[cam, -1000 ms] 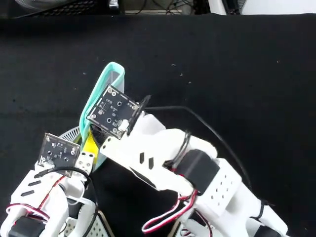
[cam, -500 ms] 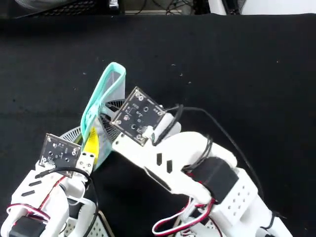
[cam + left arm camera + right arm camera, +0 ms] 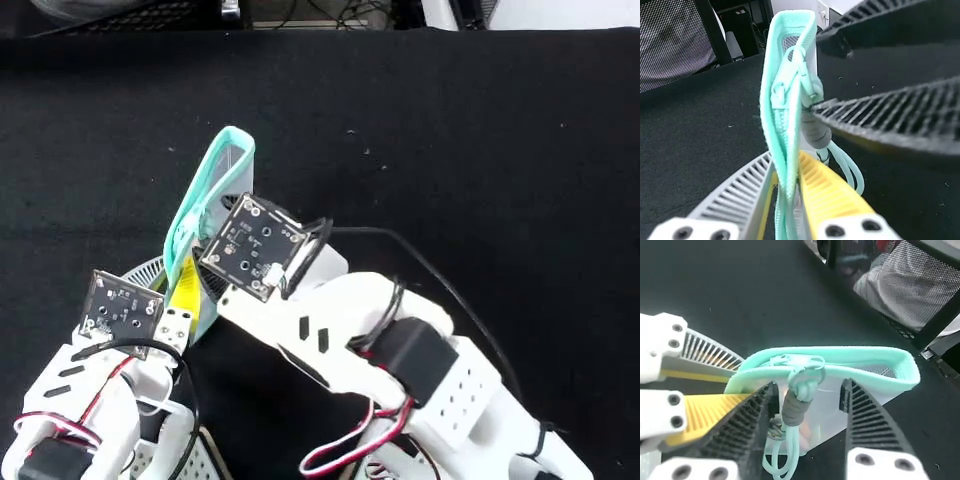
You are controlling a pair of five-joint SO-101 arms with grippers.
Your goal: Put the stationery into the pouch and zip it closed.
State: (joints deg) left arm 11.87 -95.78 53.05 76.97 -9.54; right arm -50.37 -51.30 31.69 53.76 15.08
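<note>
**High view**
- Pouch: the mint pouch [image 3: 215, 170] stands on edge on the black table [image 3: 480, 150]. Its long axis runs straight ahead of my left gripper [image 3: 176, 272].
- Left gripper: clamped on the pouch's near end, with the yellow finger on one side and the grey finger on the other.
- Right arm: the right arm [image 3: 340, 320] comes in from the side. Its wrist board sits over the pouch's middle, so the fingers under it are hidden.

**Left wrist view**
- Hold: the zip band is pinched between my left fingers and rises directly ahead of the tool.
- Zipper pull: the zipper pull [image 3: 805, 82] sits part way along the band, ahead of the left gripper.
- Cord: a grey-sleeved cord [image 3: 812, 131] hangs off the pull on the right arm's side.
- Contact: one black ribbed finger lies right at the sleeve, but I cannot tell if it is touching.

**Right wrist view**
- Right gripper: my right gripper [image 3: 809, 390] has its fingers spread either side of the cord. Gaps show on both sides, so it is holding nothing.
- Bearing: the pull [image 3: 800, 362] is just ahead of the right fingertips and centred between them. The band runs crosswise to this tool.
- Nearer arm: the right gripper is nearer the pull, while the left gripper only anchors the end.
- Contents: the pouch wall hides them, so I cannot tell what is inside.
- Mouth: I cannot tell how much of it is unzipped.
- Judgement: the zipping step is in hand. The next move is likely to pinch the sleeve and draw it along the band's axis, away from the left hold.
- Risk: the cord may slip sideways out of the open fingers.
</note>
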